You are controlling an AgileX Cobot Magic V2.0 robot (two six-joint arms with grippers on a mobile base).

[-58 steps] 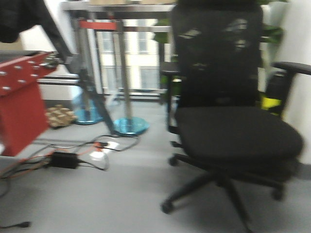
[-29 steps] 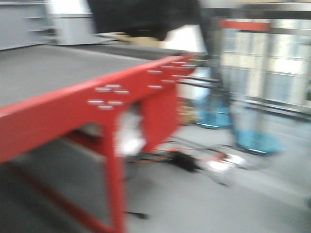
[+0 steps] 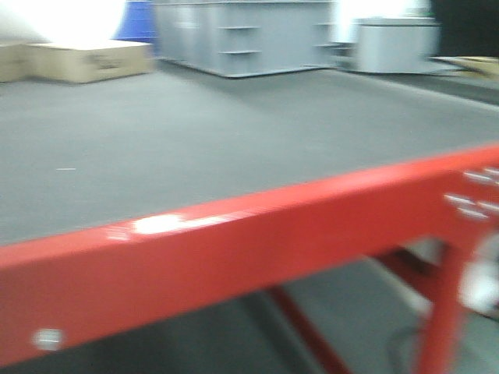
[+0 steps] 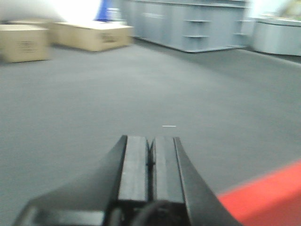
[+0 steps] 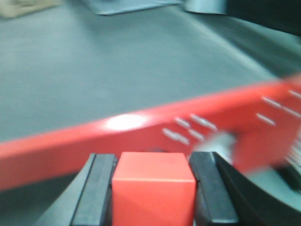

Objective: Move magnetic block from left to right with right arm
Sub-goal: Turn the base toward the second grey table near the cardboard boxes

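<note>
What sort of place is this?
Probably a workshop or storage room: a red-framed table with a grey top, cardboard boxes at the far side, and grey plastic bins beside them.

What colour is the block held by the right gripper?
Plain bright red; the block shows best in the right wrist view, between black fingers.

1. I see the table (image 3: 234,234) edge running across in front, its top stretching away behind.
2. Far back left sit boxes (image 3: 90,61), with a grey plastic bin to their right.
3. My left gripper (image 4: 149,162) hangs over the top, the table edge at its right.
4. The block (image 5: 154,197) sits between the fingers of my right gripper (image 5: 154,162), touching both, with the table edge behind it.
</note>
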